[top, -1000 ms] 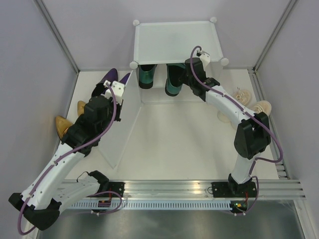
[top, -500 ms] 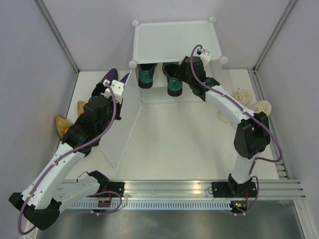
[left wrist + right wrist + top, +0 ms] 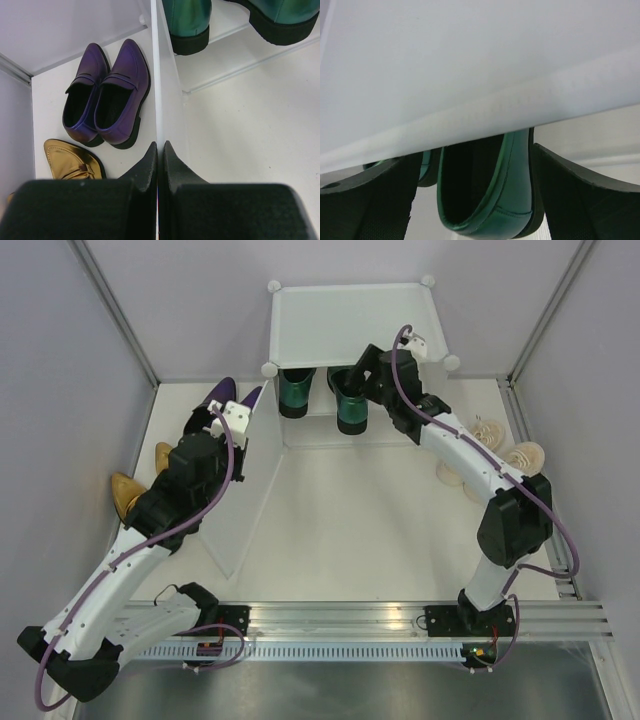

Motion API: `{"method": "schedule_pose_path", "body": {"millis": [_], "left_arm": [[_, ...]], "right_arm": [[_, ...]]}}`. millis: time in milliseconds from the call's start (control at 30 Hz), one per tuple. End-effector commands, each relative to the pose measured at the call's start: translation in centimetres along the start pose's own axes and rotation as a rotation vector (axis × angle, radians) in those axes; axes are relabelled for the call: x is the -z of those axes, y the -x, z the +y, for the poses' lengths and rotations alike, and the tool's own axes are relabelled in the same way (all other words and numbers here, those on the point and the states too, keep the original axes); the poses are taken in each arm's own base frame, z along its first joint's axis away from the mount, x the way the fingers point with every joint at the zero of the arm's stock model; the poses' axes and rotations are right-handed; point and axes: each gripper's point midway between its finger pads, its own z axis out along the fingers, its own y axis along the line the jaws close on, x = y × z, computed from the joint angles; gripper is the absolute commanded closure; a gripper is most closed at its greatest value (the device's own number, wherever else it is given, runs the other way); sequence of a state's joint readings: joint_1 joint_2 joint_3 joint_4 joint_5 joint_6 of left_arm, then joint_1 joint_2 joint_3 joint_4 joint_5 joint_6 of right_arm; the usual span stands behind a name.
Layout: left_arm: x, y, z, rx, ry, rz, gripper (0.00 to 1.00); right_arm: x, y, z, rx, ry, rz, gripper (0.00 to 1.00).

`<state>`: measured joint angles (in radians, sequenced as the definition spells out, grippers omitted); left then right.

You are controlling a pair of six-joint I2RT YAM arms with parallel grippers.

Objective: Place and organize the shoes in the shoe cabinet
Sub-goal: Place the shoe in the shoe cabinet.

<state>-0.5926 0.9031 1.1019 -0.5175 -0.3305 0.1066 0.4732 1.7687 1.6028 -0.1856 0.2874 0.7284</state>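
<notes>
Purple pointed shoes [image 3: 107, 95] and a gold loafer [image 3: 70, 160] lie left of the door panel [image 3: 250, 490], whose edge the left gripper [image 3: 160, 150] pinches. The right gripper [image 3: 476, 165], fingers apart, straddles a green loafer [image 3: 485, 200] inside the cabinet [image 3: 350, 315].

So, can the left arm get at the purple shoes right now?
Probably not yet: the left gripper is shut on the door and would have to let go first. Otherwise the purple shoes lie uncovered just beyond it, left of the door.
</notes>
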Motion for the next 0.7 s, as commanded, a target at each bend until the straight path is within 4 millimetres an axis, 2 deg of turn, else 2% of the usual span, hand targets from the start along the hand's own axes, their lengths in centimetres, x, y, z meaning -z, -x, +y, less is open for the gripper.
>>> {"method": "schedule_pose_path", "body": {"millis": [0,167,267,300,367,433,667], "left_arm": [[0.4,-1.5,-2.9,-0.031,-0.146,0.035,0.98],[0.3,-1.6,-2.9,-0.032,-0.145,0.04,0.98],[0.3,-1.6,-2.9,-0.032,-0.143,0.038,0.98],[0.3,-1.6,-2.9,-0.034,-0.145,0.041,0.98],[0.2,-1.6,-3.0,-0.033,-0.145,0.043,0.98],[0.2,-1.7,-3.0,-0.033,-0.145,0.044,0.98],[0.1,-1.7,-3.0,-0.032,-0.144,0.046,0.98]], "right_arm": [[3.4,6.5,3.1,-0.053,0.127,-0.162,0.06],[4.2,6.4,3.1,-0.006,0.17,-0.14,0.02],[4.8,5.2,3.3,0.043,0.226,-0.099,0.02],[4.7,3.7,2.5,0.065,0.226,-0.07,0.02],[5.8,3.4,3.3,0.125,0.311,-0.072,0.02],[6.4,1.8,2.2,0.211,0.328,-0.059,0.02],[7.8,-2.5,1.1,0.449,0.326,-0.05,0.02]]}}
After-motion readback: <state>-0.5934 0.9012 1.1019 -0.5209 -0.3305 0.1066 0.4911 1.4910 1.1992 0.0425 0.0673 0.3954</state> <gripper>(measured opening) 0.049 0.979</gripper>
